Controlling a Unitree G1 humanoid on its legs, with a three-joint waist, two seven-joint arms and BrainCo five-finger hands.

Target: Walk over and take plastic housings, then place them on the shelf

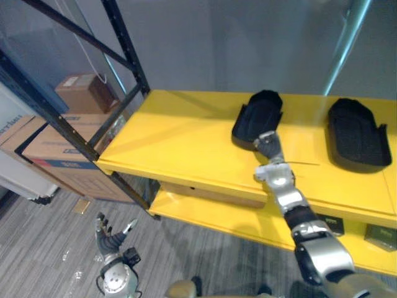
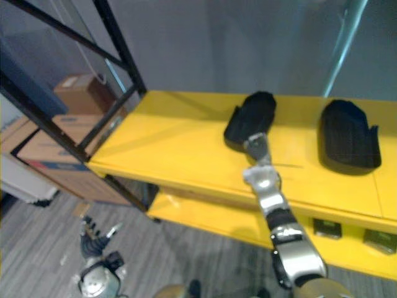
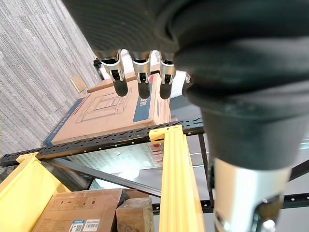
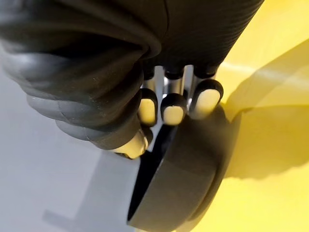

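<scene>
Nearest, low on the left: left hand [image 1: 111,242] hangs over the grey floor [image 1: 43,248], fingers straight and slightly spread, holding nothing. Open floor all around it.

Right side: right hand [image 1: 268,147] reaches over the front lip of the top shelf [image 1: 180,139]. In the right wrist view its fingertips [image 4: 173,107] are side by side, curled onto the rim of the held housing [image 1: 259,112], with the thumb [image 4: 131,144] on the other side of that rim, so the wall is pinched. The housing is black and lies flat on the yellow board, its near end in the hand.

Housings counted: 2, both on the top shelf. The second housing [image 1: 355,131] lies to the right, well apart from the first, with bare yellow board between them. Left half of the shelf is bare up to its corner.

Below: lower shelf [image 1: 211,214], also yellow, with 2 small dark boxes [image 1: 329,225] at its right end.

Left edge: black rack post [image 1: 127,46] with diagonal braces bounds the shelf. Beyond it are at least 3 cardboard boxes [image 1: 59,152], a smaller one behind the large ones.

Farthest: plain grey wall [image 1: 248,37] behind the shelf.
</scene>
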